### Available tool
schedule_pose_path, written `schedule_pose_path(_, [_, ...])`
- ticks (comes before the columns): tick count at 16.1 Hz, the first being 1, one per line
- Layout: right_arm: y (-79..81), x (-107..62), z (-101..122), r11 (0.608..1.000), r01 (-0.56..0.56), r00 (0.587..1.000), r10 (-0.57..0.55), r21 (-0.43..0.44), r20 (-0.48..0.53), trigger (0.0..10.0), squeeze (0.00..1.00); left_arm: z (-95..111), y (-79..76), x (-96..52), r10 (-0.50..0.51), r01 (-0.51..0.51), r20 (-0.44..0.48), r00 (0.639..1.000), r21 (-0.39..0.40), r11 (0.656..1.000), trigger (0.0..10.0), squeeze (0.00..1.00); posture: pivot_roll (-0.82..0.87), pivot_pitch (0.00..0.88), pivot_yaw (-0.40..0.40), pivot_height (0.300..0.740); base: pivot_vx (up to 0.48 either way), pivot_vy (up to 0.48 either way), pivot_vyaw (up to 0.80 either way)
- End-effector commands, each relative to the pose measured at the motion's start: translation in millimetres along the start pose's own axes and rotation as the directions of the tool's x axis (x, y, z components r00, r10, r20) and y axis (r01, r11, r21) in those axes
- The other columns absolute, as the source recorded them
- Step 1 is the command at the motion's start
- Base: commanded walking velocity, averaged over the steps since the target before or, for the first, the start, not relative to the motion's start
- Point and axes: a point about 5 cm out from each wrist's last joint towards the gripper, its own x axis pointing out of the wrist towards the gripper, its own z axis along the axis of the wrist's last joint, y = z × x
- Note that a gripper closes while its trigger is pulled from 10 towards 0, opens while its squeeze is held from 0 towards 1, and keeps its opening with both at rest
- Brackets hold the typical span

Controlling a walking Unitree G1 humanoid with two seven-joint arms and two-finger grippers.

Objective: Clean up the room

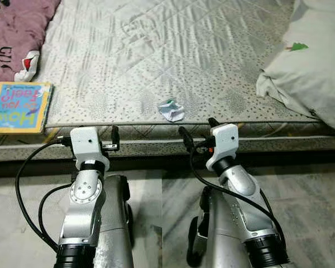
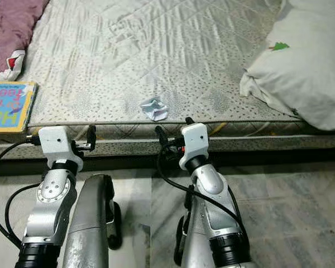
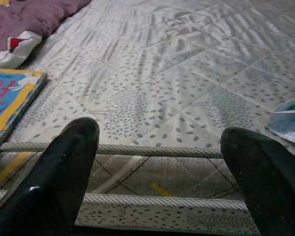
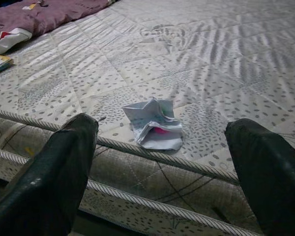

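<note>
A: So where's it looking from?

B: Head cams point down over both arms at the mattress (image 1: 173,61) edge, pretty much the same shot twice, a bit offset.

A: And the wrists?

B: Low, right at the edge, facing across the bed. Both catch the crumpled paper (image 4: 155,124) and the book (image 3: 12,101).

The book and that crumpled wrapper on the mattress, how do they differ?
The book lies flat, bright blue and yellow, at the mattress's left front corner; the crumpled wrapper is whitish, scrunched and stands up in folds. The book is much larger than the wrapper. The wrapper sits just ahead of the right hand; the book lies left of the left hand. Both rest near the front edge.
</note>
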Motion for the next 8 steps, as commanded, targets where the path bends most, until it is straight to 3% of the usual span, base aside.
schedule_pose_path(1, [1.0,-2.6,-4.7,1.0,-0.004,1.0,0.004,0.003,-0.014,10.0,0.0,-3.1,-0.5,-2.5,-0.009,0.009,-0.009,1.0,-0.003,1.0,10.0,0.0,-0.01,0.289,-0.013,0.573,0.281,0.0,0.0])
schedule_pose_path(8, [0.8,-1.8,-4.5,1.0,-0.012,1.0,0.012,0.011,-0.008,10.0,0.0,-3.2,-2.7,-1.4,-0.02,0.02,-0.007,1.0,-0.005,1.0,10.0,0.0,-0.02,0.279,-0.016,0.573,0.294,0.0,0.0])
